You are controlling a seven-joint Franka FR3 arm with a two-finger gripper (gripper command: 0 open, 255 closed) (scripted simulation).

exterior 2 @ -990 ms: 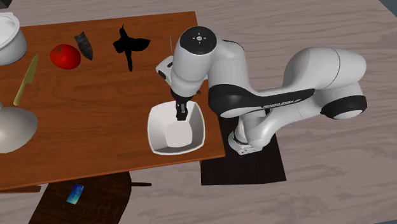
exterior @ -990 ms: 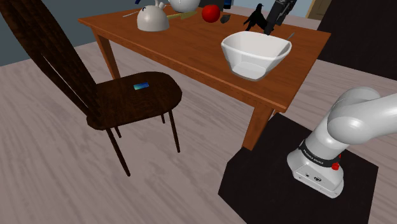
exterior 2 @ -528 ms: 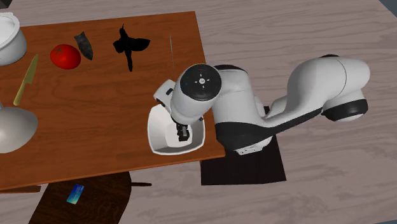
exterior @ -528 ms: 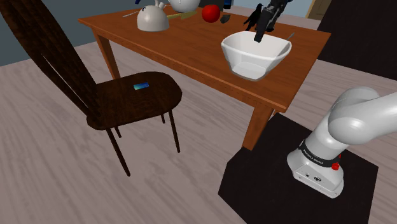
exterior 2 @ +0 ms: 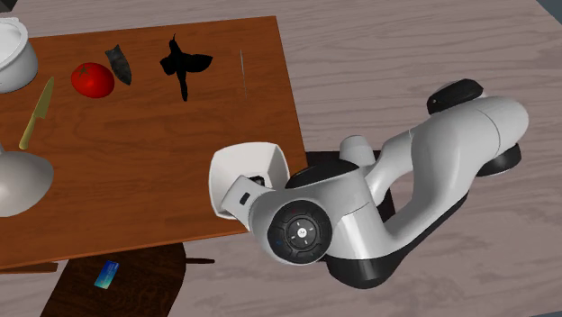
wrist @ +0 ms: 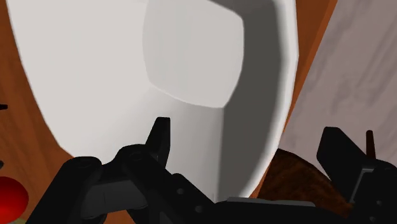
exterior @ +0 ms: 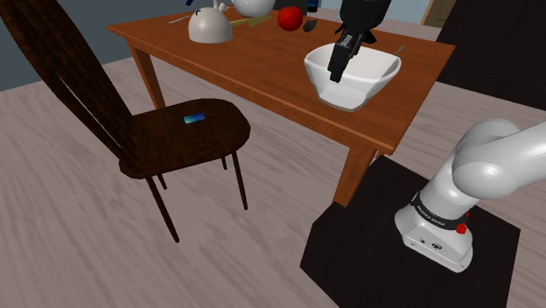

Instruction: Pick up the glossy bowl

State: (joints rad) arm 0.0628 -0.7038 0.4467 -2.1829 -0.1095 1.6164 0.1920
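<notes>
Dropped lower into the white bowl (exterior: 372,72) since half a second ago; my fingers (wrist: 160,137) are spread apart, straddling its wall at the bench (exterior: 262,61) edge.

Materials and finishes at the counter (exterior: 262,66).
The bowl (exterior: 369,79) is plain white and smooth with a soft sheen; the counter is reddish-brown wood, finely grained; the chair (exterior: 184,140) is darker wood; the floor (exterior: 87,236) is pale, streaked planking; the arm (exterior: 494,162) has a smooth glossy white shell; the hand (exterior: 336,70) is matt black.
</notes>
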